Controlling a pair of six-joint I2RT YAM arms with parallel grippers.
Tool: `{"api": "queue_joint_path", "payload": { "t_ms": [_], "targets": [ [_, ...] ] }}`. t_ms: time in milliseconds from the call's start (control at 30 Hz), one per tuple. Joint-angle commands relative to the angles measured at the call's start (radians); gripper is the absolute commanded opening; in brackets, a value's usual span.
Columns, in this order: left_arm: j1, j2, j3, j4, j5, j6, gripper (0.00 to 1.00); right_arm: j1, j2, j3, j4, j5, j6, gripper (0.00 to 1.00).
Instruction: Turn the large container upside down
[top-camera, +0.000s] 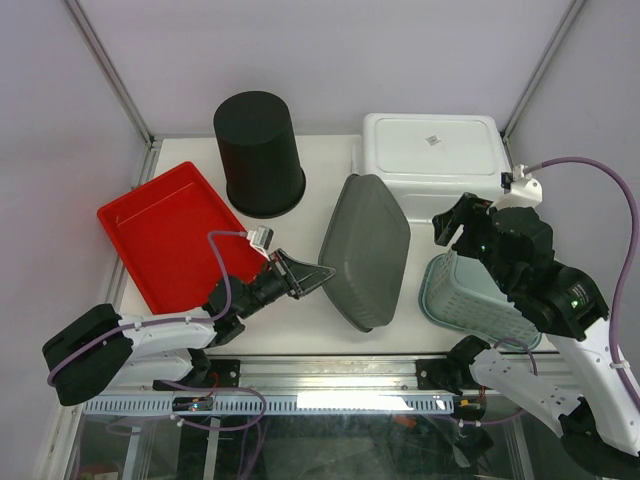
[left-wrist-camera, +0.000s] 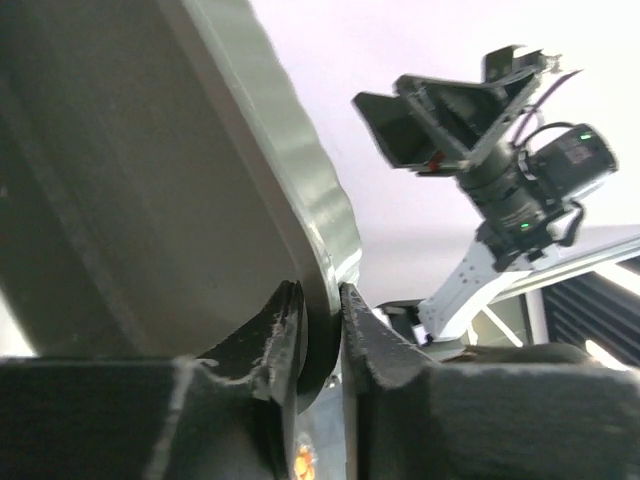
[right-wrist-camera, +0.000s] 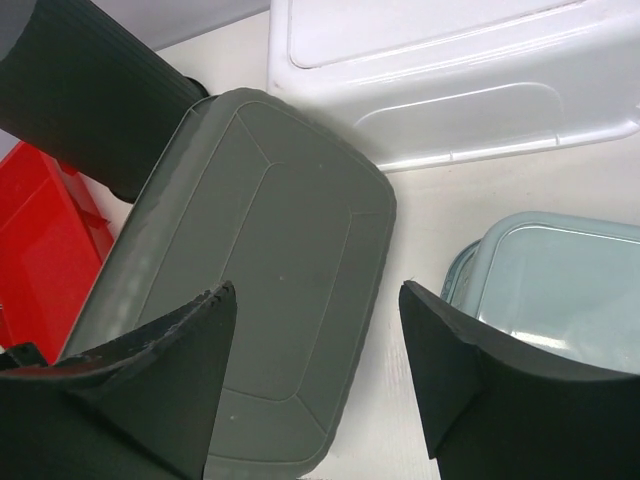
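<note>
A large grey container (top-camera: 367, 250) stands tilted on its long edge at the middle of the table, with its flat bottom facing up and to the right. My left gripper (top-camera: 322, 275) is shut on its near left rim. In the left wrist view the rim (left-wrist-camera: 330, 250) sits pinched between the two fingertips of my left gripper (left-wrist-camera: 318, 295). My right gripper (top-camera: 455, 222) is open and empty, raised to the right of the container. The right wrist view shows the container's bottom (right-wrist-camera: 270, 270) below and to the left of my right gripper (right-wrist-camera: 318, 300).
A white tub (top-camera: 430, 150) lies upside down at the back right. A black bin (top-camera: 258, 150) stands upside down at the back. A red tray (top-camera: 170, 235) is on the left. A teal basket (top-camera: 465, 295) lies under my right arm.
</note>
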Motion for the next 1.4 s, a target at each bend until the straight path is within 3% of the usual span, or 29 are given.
{"api": "queue_joint_path", "payload": {
  "t_ms": [0,200,400,533,767,1200,1367],
  "targets": [
    [-0.018,0.057,-0.02,-0.235,-0.005,0.052,0.24,-0.003,0.0,0.001,0.029,-0.015,0.017,0.7],
    [-0.019,0.016,-0.028,-0.369,-0.047,0.082,0.56,-0.003,0.005,-0.005,0.029,-0.029,0.019,0.7],
    [-0.021,0.005,0.01,-0.506,-0.031,0.141,0.76,-0.003,0.017,-0.022,0.045,-0.053,0.022,0.7],
    [-0.021,0.003,0.068,-0.66,-0.037,0.195,0.98,-0.003,0.027,-0.034,0.048,-0.066,0.024,0.7],
    [-0.021,0.022,0.172,-0.955,-0.086,0.284,0.99,-0.003,0.042,-0.038,0.037,-0.065,0.013,0.71],
    [-0.022,-0.002,0.17,-1.156,-0.035,0.298,0.99,-0.003,0.042,-0.056,0.04,-0.068,0.018,0.72],
    [-0.021,-0.113,0.249,-1.305,-0.12,0.326,0.99,-0.003,0.044,-0.065,0.044,-0.075,0.018,0.72]
  ]
}}
